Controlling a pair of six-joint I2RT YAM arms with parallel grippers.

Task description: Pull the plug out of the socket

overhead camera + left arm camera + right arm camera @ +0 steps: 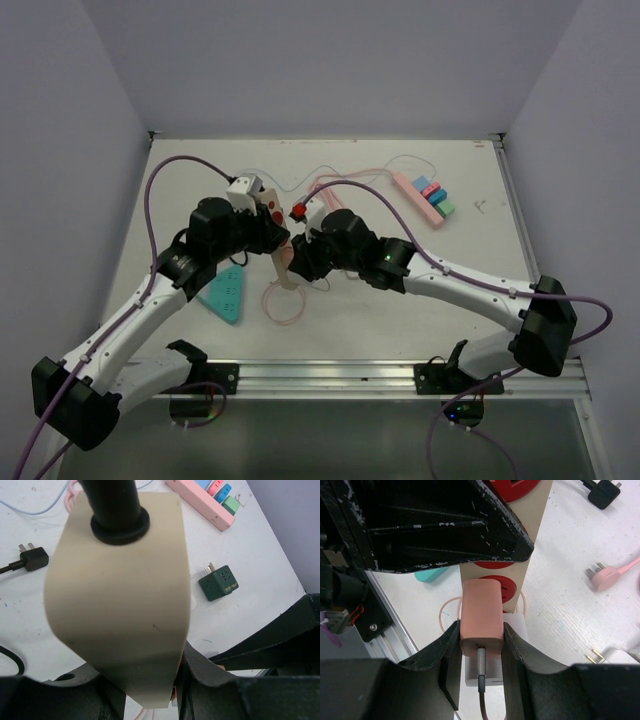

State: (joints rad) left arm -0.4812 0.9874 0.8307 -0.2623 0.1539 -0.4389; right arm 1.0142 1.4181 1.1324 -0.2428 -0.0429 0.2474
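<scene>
Left of centre, a teal triangle (225,295) lies flat toward the near edge of the worktop (400,310). The left jaws are clamped on the beige socket strip (120,605), holding it up around mid-worktop. The pink plug (480,612) is sitting in one of its red outlets, and the right jaws are pinched snug on both its sides. Off to the far right there's a pink power strip (418,197), with open worktop from there to the near and right edges.
</scene>
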